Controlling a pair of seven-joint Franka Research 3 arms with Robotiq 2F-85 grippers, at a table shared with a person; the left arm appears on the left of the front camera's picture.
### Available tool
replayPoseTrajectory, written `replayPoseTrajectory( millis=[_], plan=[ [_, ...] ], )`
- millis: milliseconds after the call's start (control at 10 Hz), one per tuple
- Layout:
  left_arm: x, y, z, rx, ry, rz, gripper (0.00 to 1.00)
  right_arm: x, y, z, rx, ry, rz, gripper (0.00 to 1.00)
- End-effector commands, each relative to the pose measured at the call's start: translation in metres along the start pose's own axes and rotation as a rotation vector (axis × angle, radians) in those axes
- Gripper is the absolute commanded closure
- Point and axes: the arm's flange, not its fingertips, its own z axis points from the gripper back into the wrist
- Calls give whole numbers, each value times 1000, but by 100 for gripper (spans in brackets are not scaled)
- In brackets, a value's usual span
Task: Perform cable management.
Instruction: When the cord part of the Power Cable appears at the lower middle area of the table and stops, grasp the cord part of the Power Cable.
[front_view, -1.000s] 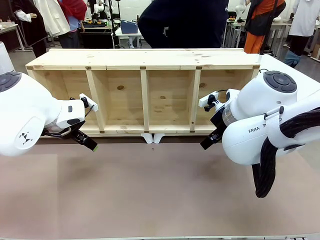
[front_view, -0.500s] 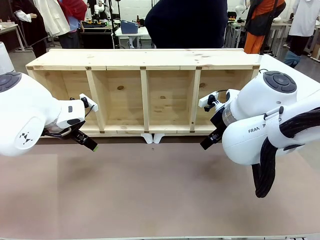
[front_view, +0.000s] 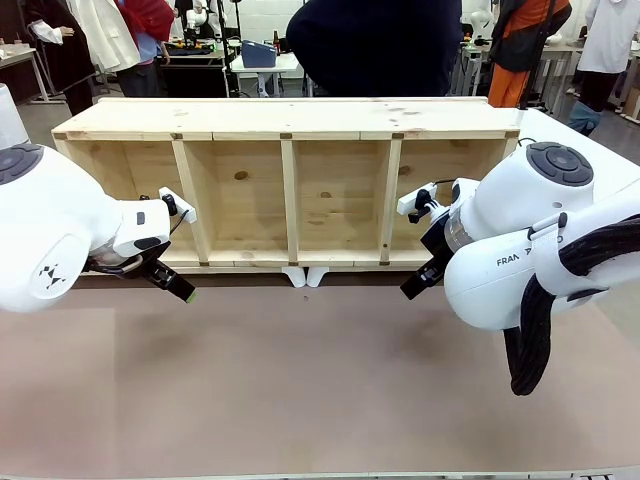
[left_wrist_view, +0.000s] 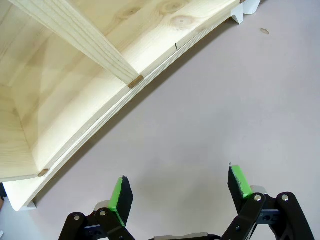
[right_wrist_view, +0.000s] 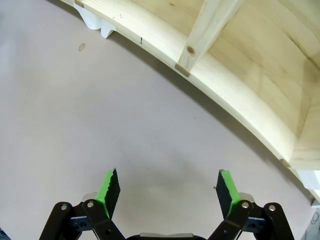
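Spanning the 12 o'clock side of the pale brown desk (front_view: 320, 390), the long wooden shelf (front_view: 290, 118) stands with its open front toward the robot, three upright dividers splitting it into four bare compartments. A person in dark clothing (front_view: 375, 45) stands just behind it at 12 o'clock. The white left arm (front_view: 50, 230) comes in at 9 o'clock and the white right arm (front_view: 520, 230) at 3 o'clock, each hanging just in front of an end compartment, with a thick black ribbed hose (front_view: 530, 340) looping down from the right arm toward 5 o'clock. The left jaws point down toward the desk near the shelf's lower front edge; in the left wrist view they stand wide apart, green pads (left_wrist_view: 117, 196) well separated, with nothing between them but bare desk. The right jaws likewise gape at full spread in the right wrist view, green pads (right_wrist_view: 226, 187) far apart and gripping nothing, the shelf's bottom rail curving past at 1 o'clock. Two small white feet (front_view: 305, 276) sit under the shelf's middle at the desk's back edge. Where the cable lies I cannot tell.
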Motion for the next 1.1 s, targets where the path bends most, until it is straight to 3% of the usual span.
replayPoseTrajectory(
  millis=[0, 1000],
  plan=[
    [0, 1, 0, 0, 0, 2, 0, 0, 0, 0, 0, 0, -1, 0],
    [0, 0, 9, -4, 0, -21, 0, 0, 0, 0, 0, 0, 0, 0]
  ],
)
